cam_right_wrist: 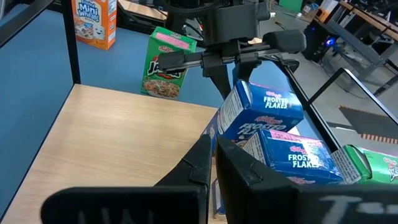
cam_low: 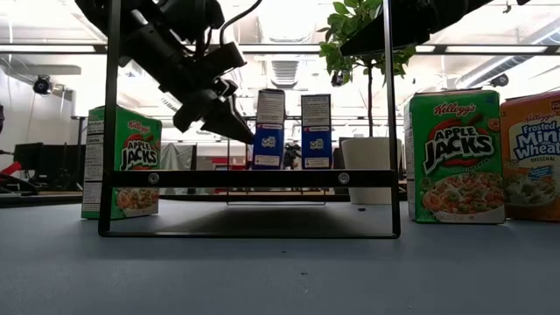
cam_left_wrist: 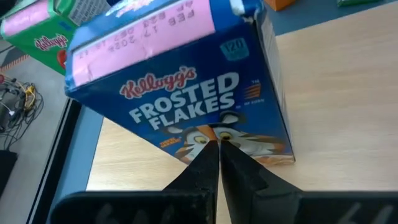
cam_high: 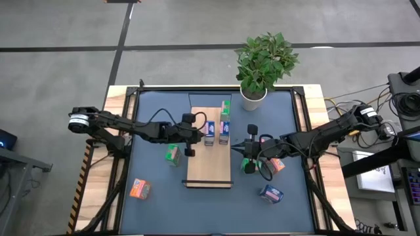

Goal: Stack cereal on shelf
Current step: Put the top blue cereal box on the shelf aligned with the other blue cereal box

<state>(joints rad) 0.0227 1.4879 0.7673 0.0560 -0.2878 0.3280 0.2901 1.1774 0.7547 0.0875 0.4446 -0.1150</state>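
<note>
Nudging a blue box [cam_high: 210, 130] square on the shelf [cam_high: 209, 167] with left tool [cam_high: 195, 133] pressed together, right tool [cam_high: 241, 148] likewise pressed together alongside.

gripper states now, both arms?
Left gripper: jaws closed, holding nothing, tips against a blue Frosted Flakes box on the shelf.
Right gripper: jaws closed, empty, over the shelf.

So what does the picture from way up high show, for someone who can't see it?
Two dark robot arms reach over a long light-wood board on a blue table, the shut left gripper beside two small blue cereal boxes standing on it.
</note>
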